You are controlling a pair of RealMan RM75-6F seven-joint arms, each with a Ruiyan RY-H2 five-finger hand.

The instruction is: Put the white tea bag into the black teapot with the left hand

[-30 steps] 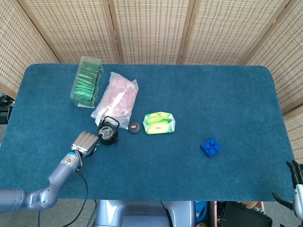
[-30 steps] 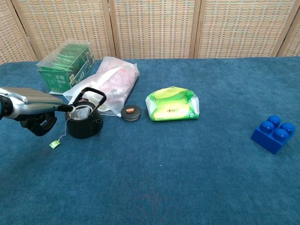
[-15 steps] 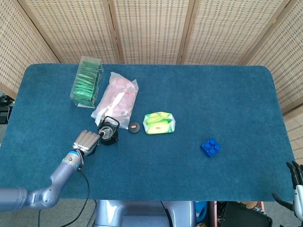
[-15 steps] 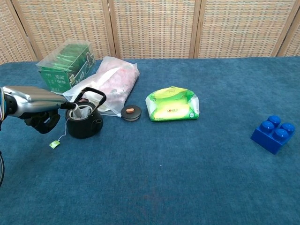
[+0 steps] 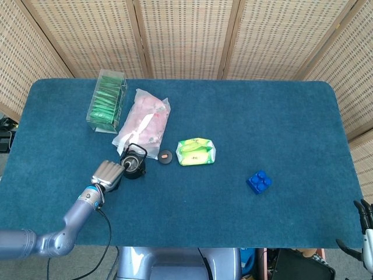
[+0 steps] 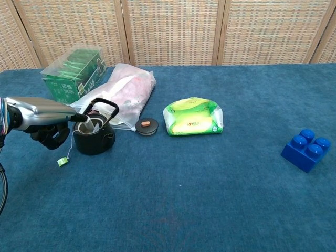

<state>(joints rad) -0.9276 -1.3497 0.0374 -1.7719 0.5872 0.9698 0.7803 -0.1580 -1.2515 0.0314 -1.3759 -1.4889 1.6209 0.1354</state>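
The black teapot (image 5: pixel 133 165) (image 6: pixel 94 138) stands lidless at the table's left, handle up. The white tea bag (image 6: pixel 90 125) sits low in its mouth. Its string runs over the rim to a green tag (image 6: pixel 63 161) lying on the cloth. My left hand (image 5: pixel 106 175) (image 6: pixel 46 125) is just left of the pot, reaching level to the opening and pushing the bag down with a fingertip. My right hand (image 5: pixel 364 217) shows only at the bottom right corner of the head view, off the table, fingers apart and holding nothing.
The pot's small lid (image 5: pixel 165 156) (image 6: pixel 146 126) lies right of it. Behind are a pink plastic bag (image 5: pixel 144 121) (image 6: pixel 128 89) and a clear box of green sachets (image 5: pixel 106 100) (image 6: pixel 73 76). A green packet (image 6: pixel 194 116) lies mid-table, a blue brick (image 6: pixel 306 150) far right.
My left hand's fingertips have edged right towards the pot's mouth, and the tea bag has sunk lower into the opening. The tag shifted slightly right. The right hand is still.
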